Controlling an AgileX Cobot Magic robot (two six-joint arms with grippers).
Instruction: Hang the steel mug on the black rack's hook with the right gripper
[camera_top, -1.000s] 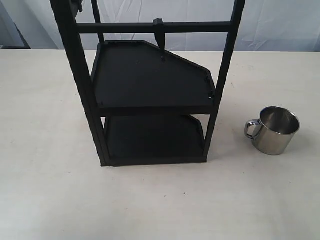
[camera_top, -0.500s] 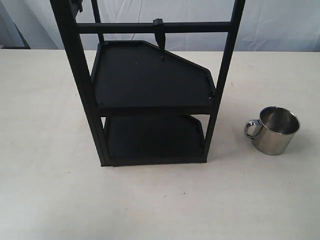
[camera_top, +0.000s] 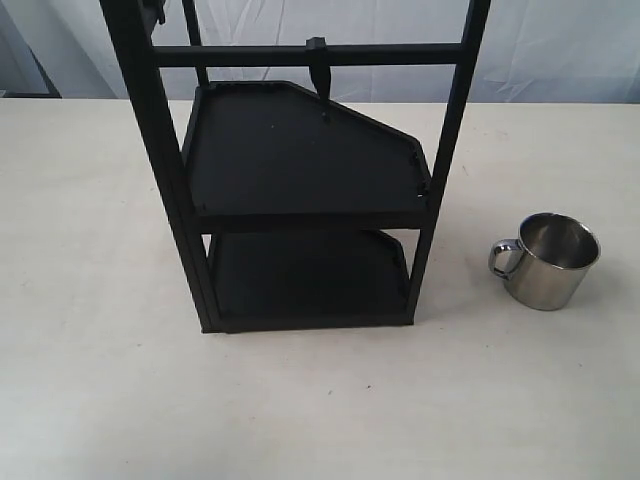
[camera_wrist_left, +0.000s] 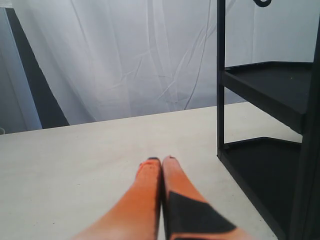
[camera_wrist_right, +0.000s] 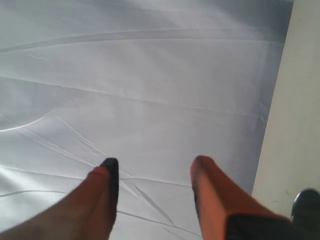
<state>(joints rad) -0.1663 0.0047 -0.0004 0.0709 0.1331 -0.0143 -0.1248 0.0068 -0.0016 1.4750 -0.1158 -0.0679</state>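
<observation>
Exterior view, rack: black rack (camera_top: 300, 190) stands upright on the pale table (camera_top: 90, 380), left of centre, with two angular-cornered shelves one above the other.
Exterior view, hook: hook (camera_top: 318, 70) points down from the middle of the top crossbar, bare.
Exterior view, mug: steel mug (camera_top: 548, 260) sits upright on the table to the right of the rack and apart from it, its looped handle turned toward the rack, mouth up.
Exterior view, writing: no brand or lettering readable on mug or rack.
Exterior view, tools: neither arm shows.
Left wrist view, tool: left tool (camera_wrist_left: 161, 161) has its two orange fingers pressed together, tips touching, nothing between them, low over the table.
Left wrist view, rack: rack post and both shelves stand just beside the tool; white curtain (camera_wrist_left: 125, 60) behind.
Right wrist view, tool: right tool (camera_wrist_right: 155, 172) has its orange fingers spread wide, gap empty, facing the white curtain.
Right wrist view, table: strip of table visible along one edge; mug's edge just seen at the lower right.
</observation>
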